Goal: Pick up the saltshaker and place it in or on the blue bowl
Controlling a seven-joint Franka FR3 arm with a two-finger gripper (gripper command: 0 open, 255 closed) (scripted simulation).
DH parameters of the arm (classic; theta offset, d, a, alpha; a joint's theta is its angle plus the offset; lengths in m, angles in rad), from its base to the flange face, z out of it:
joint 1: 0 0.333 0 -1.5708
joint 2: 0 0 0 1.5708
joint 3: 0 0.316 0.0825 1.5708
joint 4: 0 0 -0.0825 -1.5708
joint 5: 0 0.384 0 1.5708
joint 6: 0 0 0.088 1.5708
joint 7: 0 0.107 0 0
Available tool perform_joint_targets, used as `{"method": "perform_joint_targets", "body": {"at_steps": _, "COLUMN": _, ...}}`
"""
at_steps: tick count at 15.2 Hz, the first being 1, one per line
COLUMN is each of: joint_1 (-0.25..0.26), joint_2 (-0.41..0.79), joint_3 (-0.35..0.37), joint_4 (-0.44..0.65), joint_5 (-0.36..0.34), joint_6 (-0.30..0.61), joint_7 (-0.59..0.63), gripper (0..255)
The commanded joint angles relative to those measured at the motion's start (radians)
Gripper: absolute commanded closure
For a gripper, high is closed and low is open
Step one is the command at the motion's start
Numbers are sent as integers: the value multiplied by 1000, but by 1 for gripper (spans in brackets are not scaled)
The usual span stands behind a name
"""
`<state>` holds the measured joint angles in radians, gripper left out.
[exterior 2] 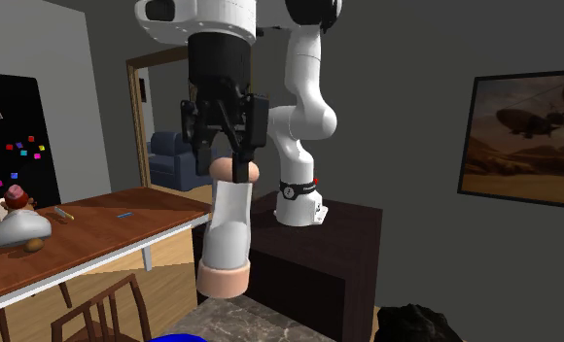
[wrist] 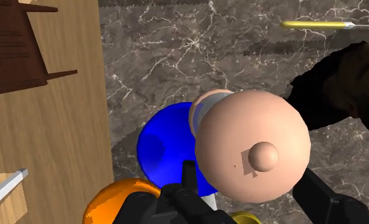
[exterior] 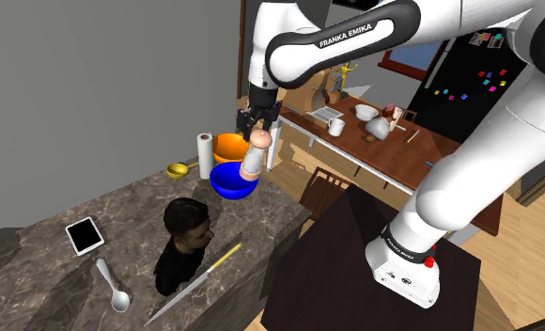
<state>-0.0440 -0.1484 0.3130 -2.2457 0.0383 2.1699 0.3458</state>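
Contact is made on both sides of the pinkish cap of the saltshaker [exterior: 253, 158] by the black hand [exterior: 258, 137], which is clamped on it from above. The saltshaker is seen lifted clear of the marbled bench [exterior: 120, 202], with its white body a little tilted and its pinkish base lowest. It is held over the blue bowl [exterior: 231, 181], above the side of the bowl toward the shoulder view's right. In the second exterior view a gap is seen between the base and the sliver of blue below it. In the wrist view the round cap is gripped between the two fingers, with the bowl partly covered behind it.

The blue bowl is set near the bench's far corner, close to the short end edge. An orange bowl [exterior: 229, 146] is placed just beside it, nearer the far end edge. A white paper roll [exterior: 205, 150] is stood upright near that same end, and a small yellow cup [exterior: 177, 170] is set beside the roll.

Around the middle of the bench a dark head-shaped figure [exterior: 186, 235] is found. A yellow-handled knife [exterior: 194, 282] is laid along the floor-side edge. A pale spoon [exterior: 111, 285] and a flat tablet [exterior: 85, 235] are laid toward the near end, well apart from the bowls.
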Motion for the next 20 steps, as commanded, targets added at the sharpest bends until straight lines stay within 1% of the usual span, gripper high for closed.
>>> {"method": "perform_joint_targets", "body": {"at_steps": 1, "joint_1": -13, "joint_2": 71, "joint_3": -6, "joint_4": 90, "joint_5": -26, "joint_6": -22, "joint_7": -3, "gripper": 255}}
{"method": "perform_joint_targets", "body": {"at_steps": 7, "joint_1": -33, "joint_2": 264, "joint_3": -26, "joint_4": 379, "joint_5": -87, "joint_6": -126, "joint_7": -20, "gripper": 255}}
{"method": "perform_joint_targets", "body": {"at_steps": 8, "joint_1": -34, "joint_2": 298, "joint_3": -30, "joint_4": 432, "joint_5": -96, "joint_6": -147, "joint_7": -22, "gripper": 255}}
{"method": "perform_joint_targets", "body": {"at_steps": 9, "joint_1": -35, "joint_2": 348, "joint_3": -34, "joint_4": 511, "joint_5": -108, "joint_6": -178, "joint_7": -27, "gripper": 255}}
{"method": "perform_joint_targets", "body": {"at_steps": 20, "joint_1": -32, "joint_2": 388, "joint_3": -39, "joint_4": 414, "joint_5": -125, "joint_6": -42, "joint_7": -15, "gripper": 255}}
